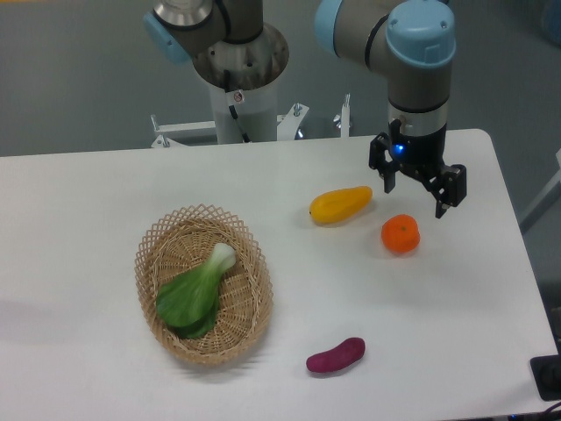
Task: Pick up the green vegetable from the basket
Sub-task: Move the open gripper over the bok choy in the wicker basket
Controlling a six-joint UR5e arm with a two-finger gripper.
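Inside the basket (203, 285), on the left part of the bench (88, 202), lies the one green vegetable (193, 296). Its pale stem points up and to the right, toward the far rim, and its broad green leaves spread toward the near left side of the basket floor. It rests flat and nothing else lies in the basket with it.

There is one basket, oval and woven, with an open lattice rim. Outside it, on the bench, there are three other toy foods, one of each: a yellow fruit (340, 204) to the upper right of the basket, an orange fruit (400, 234) just to the right of the yellow one, and a purple sweet potato (336, 355) near the front edge, to the lower right of the basket.

The gripper (417, 189) hangs over the right part of the bench, above the orange fruit. Its jaws are spread apart and hold nothing. The green vegetable is well apart from the jaws, far to their left and nearer to the camera, with the yellow fruit lying between.
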